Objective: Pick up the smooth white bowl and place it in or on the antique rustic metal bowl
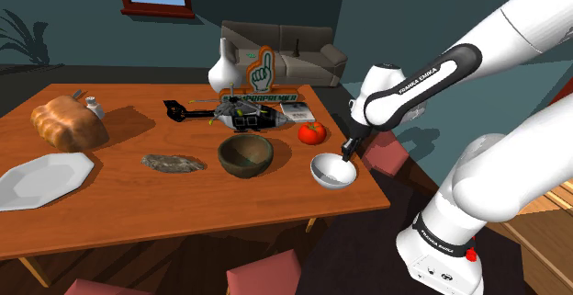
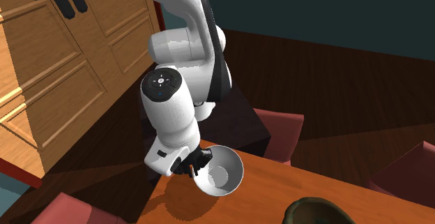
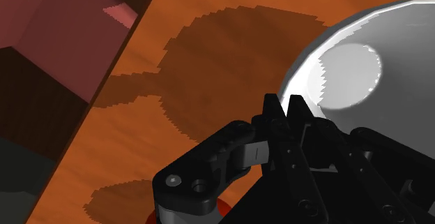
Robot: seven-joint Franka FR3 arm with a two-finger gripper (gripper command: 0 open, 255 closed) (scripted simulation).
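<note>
The smooth white bowl [image 1: 332, 173] hangs tilted just above the wooden table's [image 1: 193, 212] corner nearest the arm, casting a shadow on the wood. My black gripper [image 1: 347, 153] is shut on the white bowl's rim on the side facing the arm. From the second exterior view the white bowl [image 2: 222, 171] tips its opening sideways, with the gripper [image 2: 193, 165] pinching its edge. In the wrist view the fingertips [image 3: 296, 106] clasp the rim of the bowl [image 3: 362, 69]. The dark rustic metal bowl [image 1: 245, 153] stands upright on the table, to the shoulder view's left of the white one; its rim [image 2: 317, 207] shows too.
A red tomato [image 1: 311, 133] lies just behind the white bowl. A toy helicopter [image 1: 225, 114], a foam-finger sign [image 1: 262, 74] and a vase [image 1: 220, 71] stand behind the metal bowl. A flat stone [image 1: 173, 163], white plate [image 1: 44, 178] and bread [image 1: 66, 123] sit left. Red chairs [image 1: 386, 151] flank the table.
</note>
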